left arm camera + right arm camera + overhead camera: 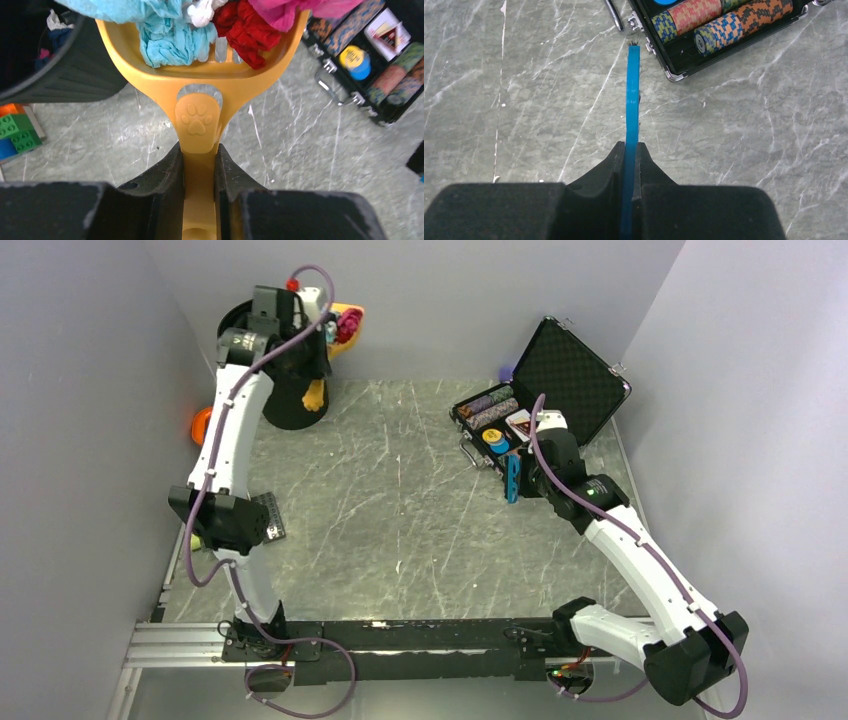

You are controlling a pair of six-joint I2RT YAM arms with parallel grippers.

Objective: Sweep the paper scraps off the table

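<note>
Our left gripper (199, 165) clenches the handle of the yellow scoop (200, 82), and the paper scraps (240, 25) — teal, red, pink and white — sit heaped in its pan, raised above the table (300, 150) just beside the black bin (65, 70). Our right gripper (631, 152) is clamped on a thin blue brush (632, 95), its tip near the open chip case (674, 75).

Left arm (232, 425), right arm (640, 550): white link shells, black joints, purple cable (531, 435) clipped along each. Pincer fingers (155, 175) matte black, scuffed edges.
</note>
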